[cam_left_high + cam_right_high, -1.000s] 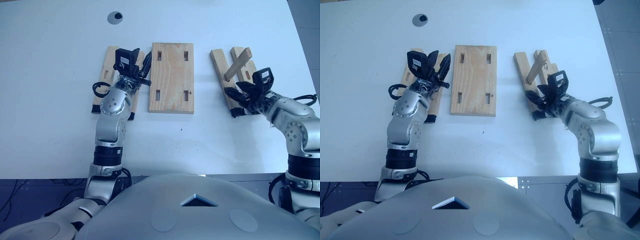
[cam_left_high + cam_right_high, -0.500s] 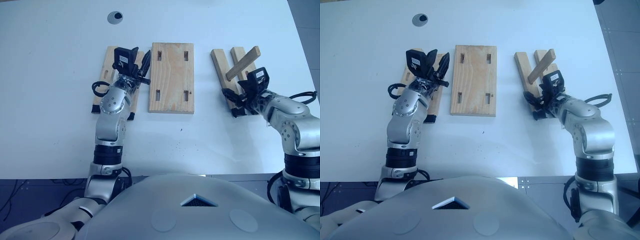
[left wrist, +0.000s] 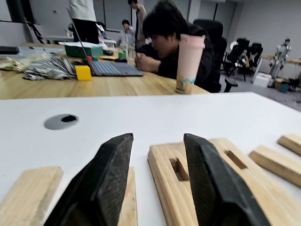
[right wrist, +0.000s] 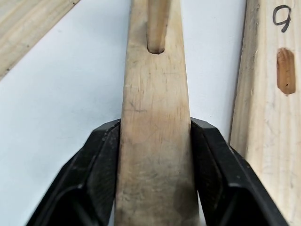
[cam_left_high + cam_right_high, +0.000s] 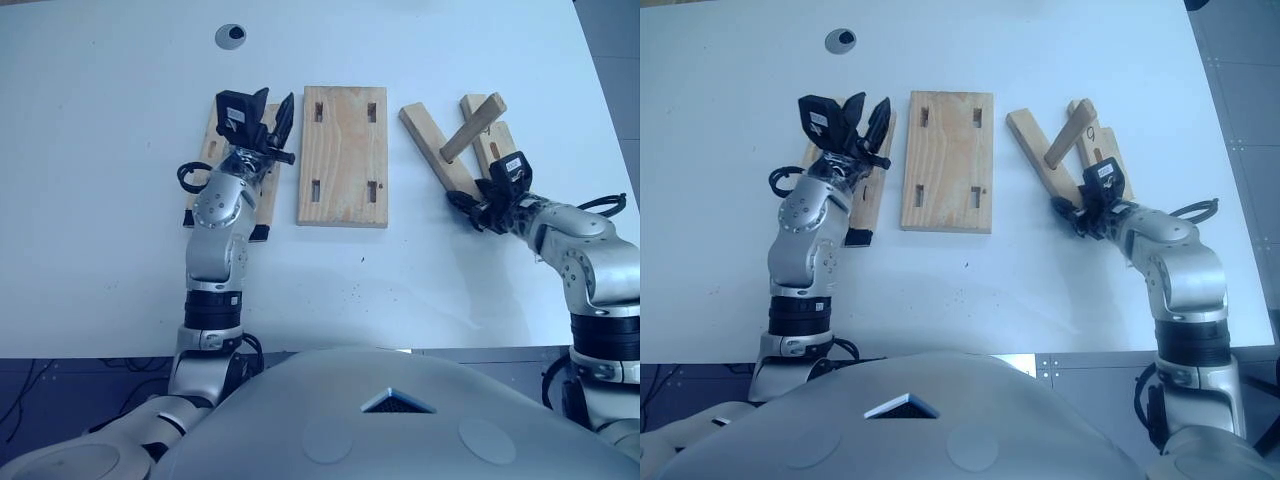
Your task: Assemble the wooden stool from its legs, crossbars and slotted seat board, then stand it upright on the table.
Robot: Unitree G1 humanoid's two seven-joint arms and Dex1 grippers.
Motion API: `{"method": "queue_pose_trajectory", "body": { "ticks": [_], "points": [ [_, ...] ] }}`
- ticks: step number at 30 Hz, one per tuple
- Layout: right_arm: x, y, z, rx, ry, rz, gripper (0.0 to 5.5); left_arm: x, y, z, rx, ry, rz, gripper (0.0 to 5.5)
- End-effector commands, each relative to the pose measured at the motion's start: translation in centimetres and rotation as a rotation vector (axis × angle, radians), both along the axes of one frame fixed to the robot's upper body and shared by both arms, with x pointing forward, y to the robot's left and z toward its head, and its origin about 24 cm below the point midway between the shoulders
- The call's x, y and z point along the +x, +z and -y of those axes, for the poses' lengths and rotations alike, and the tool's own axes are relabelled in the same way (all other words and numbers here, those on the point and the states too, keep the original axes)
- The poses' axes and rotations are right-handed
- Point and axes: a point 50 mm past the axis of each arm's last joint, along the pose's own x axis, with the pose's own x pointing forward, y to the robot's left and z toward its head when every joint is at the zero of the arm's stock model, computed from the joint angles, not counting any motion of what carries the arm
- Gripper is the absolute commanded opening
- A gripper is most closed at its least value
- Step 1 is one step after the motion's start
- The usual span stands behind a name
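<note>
Just right of the slotted seat board (image 5: 343,155), a leg (image 5: 421,128) with a tilted crossbar (image 5: 474,126) is clamped at its near end in the jaws of the right gripper (image 5: 479,207); left of the board, the left gripper (image 3: 158,137) is held spread.

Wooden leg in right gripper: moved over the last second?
Yes. The wooden leg swung its far end left, toward the slotted wooden seat board.

Open table (image 5: 100,250) before the seat board (image 5: 343,150); crossbar (image 5: 472,128) juts above right-side legs (image 5: 425,138).
</note>
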Motion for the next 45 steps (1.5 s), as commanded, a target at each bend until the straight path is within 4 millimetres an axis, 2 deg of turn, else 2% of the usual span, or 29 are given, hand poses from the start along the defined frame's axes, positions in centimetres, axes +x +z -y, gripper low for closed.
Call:
{"method": "queue_pose_trajectory", "body": {
  "ticks": [1,4,5,10,14,16,20,27,34,40,41,43,45],
  "points": [
    [-0.2,-0.3,-1.1,0.074,-0.026,-0.004,2.03,0.4,1.0,-1.2,-0.084,-0.021,0.000,1.93],
    [2.6,3.6,-2.2,0.151,0.033,0.137,2.03,0.9,2.1,-1.8,-0.163,-0.070,0.016,1.93],
    [3.6,4.9,-2.4,0.182,0.054,0.176,2.03,1.0,2.6,-1.8,-0.189,-0.103,0.025,2.09],
    [7.0,11.6,-3.9,0.483,0.291,0.285,2.03,0.7,5.9,0.3,-0.455,-0.418,0.095,2.68],
    [7.6,13.7,-4.5,0.566,0.490,0.295,2.03,1.1,8.1,0.9,-0.572,-0.499,0.143,3.29],
    [7.1,14.3,-4.6,0.599,0.592,0.286,2.03,1.0,9.3,0.9,-0.671,-0.564,0.159,3.30],
    [6.4,14.2,-4.7,0.627,0.675,0.250,2.03,0.7,10.2,0.8,-0.796,-0.666,0.138,3.30],
    [4.4,13.6,-5.7,0.704,0.789,0.168,2.03,-0.2,9.9,1.8,-0.822,-0.749,0.095,3.30],
    [4.0,13.1,-5.5,0.738,0.784,0.109,2.03,-0.5,10.2,1.1,-0.875,-0.763,0.117,2.24],
    [3.5,12.6,-5.9,0.755,0.797,0.068,2.03,-0.8,10.6,1.0,-0.881,-0.773,0.144,2.17],
    [3.7,12.4,-6.0,0.747,0.780,0.066,2.39,-0.7,10.8,0.9,-0.881,-0.761,0.159,2.17],
    [3.8,12.0,-6.1,0.720,0.766,0.061,2.64,-0.1,11.2,0.3,-0.895,-0.710,0.195,2.17],
    [3.8,11.4,-6.3,0.691,0.756,0.053,2.93,0.5,11.5,-1.2,-0.891,-0.633,0.236,2.17]
  ]
}}
